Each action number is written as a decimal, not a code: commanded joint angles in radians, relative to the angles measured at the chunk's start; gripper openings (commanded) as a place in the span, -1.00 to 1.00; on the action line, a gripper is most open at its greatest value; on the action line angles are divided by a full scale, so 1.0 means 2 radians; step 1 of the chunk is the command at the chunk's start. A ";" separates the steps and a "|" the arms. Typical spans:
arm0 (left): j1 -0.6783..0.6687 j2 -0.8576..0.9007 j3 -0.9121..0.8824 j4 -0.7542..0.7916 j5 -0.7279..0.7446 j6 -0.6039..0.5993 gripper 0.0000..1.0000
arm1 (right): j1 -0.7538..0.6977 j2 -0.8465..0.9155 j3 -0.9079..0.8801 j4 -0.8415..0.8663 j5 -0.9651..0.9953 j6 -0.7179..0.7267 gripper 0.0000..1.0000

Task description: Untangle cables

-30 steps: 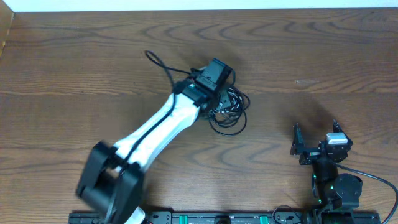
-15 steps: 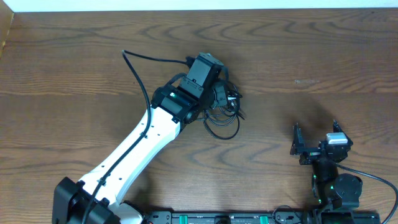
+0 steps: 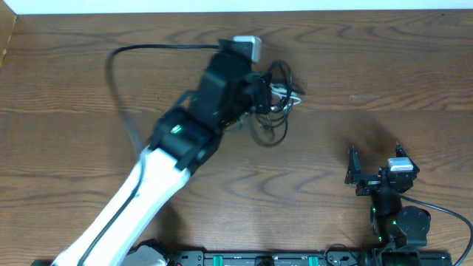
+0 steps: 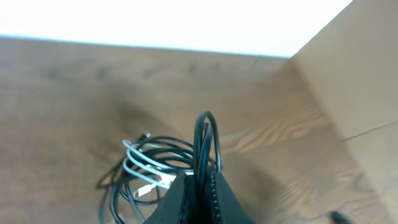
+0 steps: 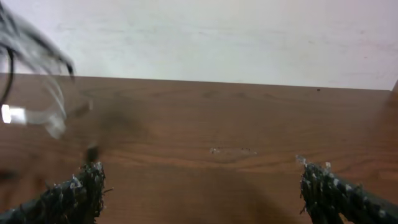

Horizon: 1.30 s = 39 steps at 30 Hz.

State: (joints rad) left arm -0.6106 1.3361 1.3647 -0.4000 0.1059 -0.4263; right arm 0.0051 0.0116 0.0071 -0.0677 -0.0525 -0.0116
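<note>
The cables (image 3: 275, 103) are a loose tangle of thin black cords with a short white one (image 3: 287, 91), hanging from my left gripper right of centre toward the far side of the table. My left gripper (image 3: 260, 90) is at the tangle's left edge. In the left wrist view, this gripper (image 4: 200, 177) is shut on a black cable loop (image 4: 206, 134) that sticks up past its fingertips. The rest of the bundle (image 4: 149, 165) trails below and to the left. My right gripper (image 3: 375, 159) stands open near the front right, well away from the cables. It (image 5: 202, 180) holds nothing, and the cables (image 5: 37, 93) show blurred at far left.
The left arm's own thick black wire (image 3: 122, 70) arcs over the table's far left. A black rail (image 3: 259, 258) runs along the front edge. A light brown panel (image 4: 351, 87) stands at the right of the left wrist view. A white wall (image 5: 205, 37) borders the far edge.
My left arm has swung toward the far edge and slightly right, lifting the tangle with it. The bundle has shifted farther back. The right arm has not moved.
</note>
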 commanded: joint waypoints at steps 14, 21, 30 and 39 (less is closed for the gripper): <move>-0.001 0.059 0.013 -0.083 -0.022 0.037 -0.85 | 0.005 -0.003 -0.001 -0.002 -0.001 -0.006 0.98; -0.001 -0.006 0.034 -0.024 -0.005 0.037 -0.85 | 0.005 -0.003 -0.001 -0.002 -0.001 -0.006 0.99; -0.001 0.005 0.025 -0.127 -0.059 0.037 -0.85 | 0.005 -0.003 -0.001 -0.002 -0.001 -0.006 0.99; -0.001 0.067 0.025 -0.170 -0.057 0.037 -0.85 | 0.005 -0.003 -0.001 -0.002 -0.001 -0.006 0.98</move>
State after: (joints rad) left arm -0.6117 1.4757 1.4113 -0.7376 0.0116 -0.3649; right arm 0.0051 0.0116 0.0071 -0.0681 -0.0525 -0.0116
